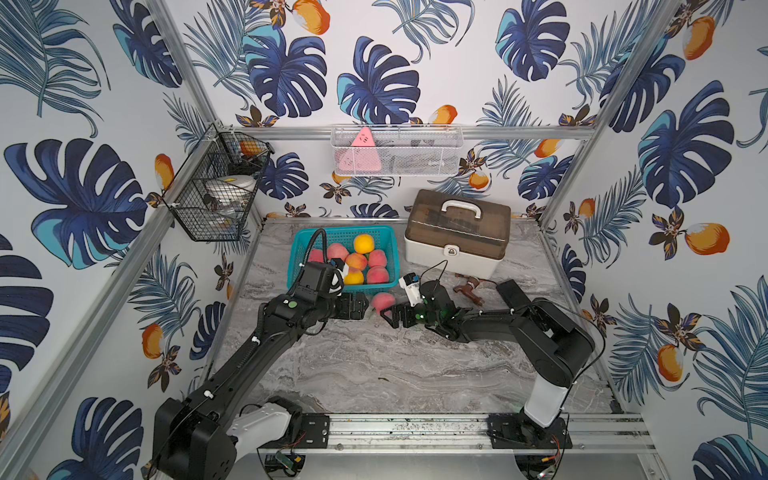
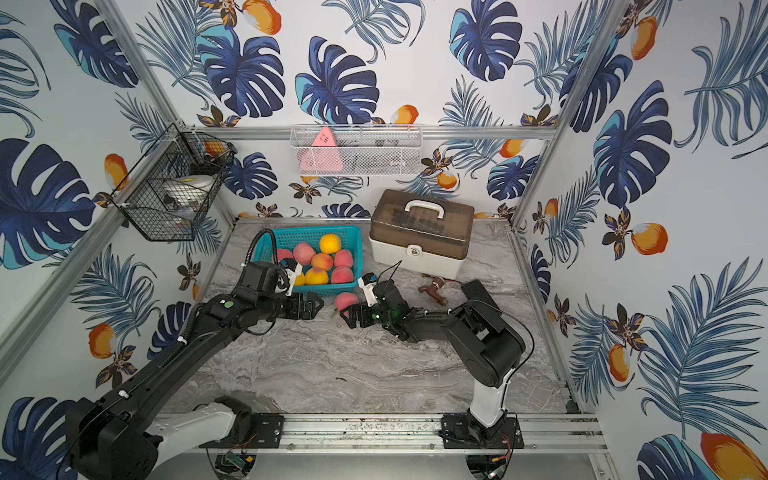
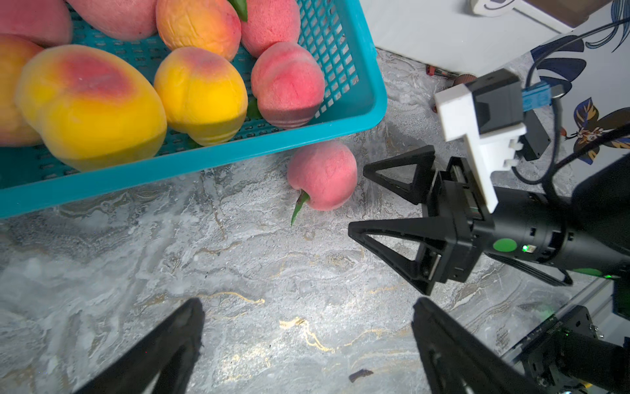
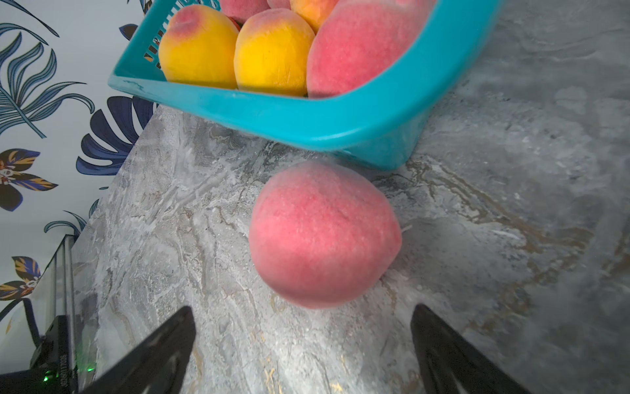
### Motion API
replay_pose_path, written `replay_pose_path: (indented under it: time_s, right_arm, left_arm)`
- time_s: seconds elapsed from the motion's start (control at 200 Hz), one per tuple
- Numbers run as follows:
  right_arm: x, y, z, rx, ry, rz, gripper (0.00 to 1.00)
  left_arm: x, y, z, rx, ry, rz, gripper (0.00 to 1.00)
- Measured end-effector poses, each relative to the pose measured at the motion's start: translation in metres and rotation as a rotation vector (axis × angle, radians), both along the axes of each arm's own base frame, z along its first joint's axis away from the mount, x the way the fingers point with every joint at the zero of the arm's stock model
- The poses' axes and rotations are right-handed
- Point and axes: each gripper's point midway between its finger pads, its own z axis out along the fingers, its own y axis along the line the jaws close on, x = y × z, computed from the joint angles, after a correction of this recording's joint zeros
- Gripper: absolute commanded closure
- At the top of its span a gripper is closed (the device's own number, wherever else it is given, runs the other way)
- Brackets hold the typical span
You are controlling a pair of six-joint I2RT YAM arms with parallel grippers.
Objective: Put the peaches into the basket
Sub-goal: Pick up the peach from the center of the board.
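Observation:
The teal basket (image 1: 394, 253) (image 2: 316, 229) stands at the back left of the table and holds several pink and yellow peaches (image 1: 363, 243) (image 3: 201, 95). One pink peach (image 1: 382, 301) (image 2: 345, 300) (image 3: 322, 175) (image 4: 324, 235) lies on the marble table just in front of the basket's near right corner. My right gripper (image 1: 388, 319) (image 4: 301, 308) (image 3: 358, 198) is open, low over the table, its fingers just short of that peach. My left gripper (image 1: 366, 309) (image 3: 308, 303) is open and empty on the peach's other side, by the basket's front rim (image 3: 204, 160).
A white toolbox (image 1: 457, 237) with a brown lid stands at the back right. A brown tool (image 1: 467, 289) and a black block (image 1: 511, 293) lie in front of it. A black wire basket (image 1: 216, 187) and a white mesh basket (image 1: 395, 149) hang on the walls.

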Motion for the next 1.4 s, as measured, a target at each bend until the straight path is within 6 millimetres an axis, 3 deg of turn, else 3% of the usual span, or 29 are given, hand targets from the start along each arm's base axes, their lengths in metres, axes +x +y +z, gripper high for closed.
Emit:
replay_pose_path:
  time_s: [0.696, 1.081, 1.401]
  right_arm:
    - [0.017, 0.015, -0.013, 0.041, 0.006, -0.026, 0.05]
    - [0.023, 0.019, -0.020, 0.072, 0.025, -0.030, 0.17]
    - [0.023, 0.010, -0.020, 0.092, 0.028, -0.052, 0.22]
  left_arm:
    - [0.002, 0.004, 0.001, -0.037, -0.019, 0.045, 0.02]
    - [0.005, 0.002, 0.001, -0.049, -0.020, 0.043, 0.02]
    - [0.008, 0.001, -0.001, -0.051, -0.018, 0.042, 0.02]
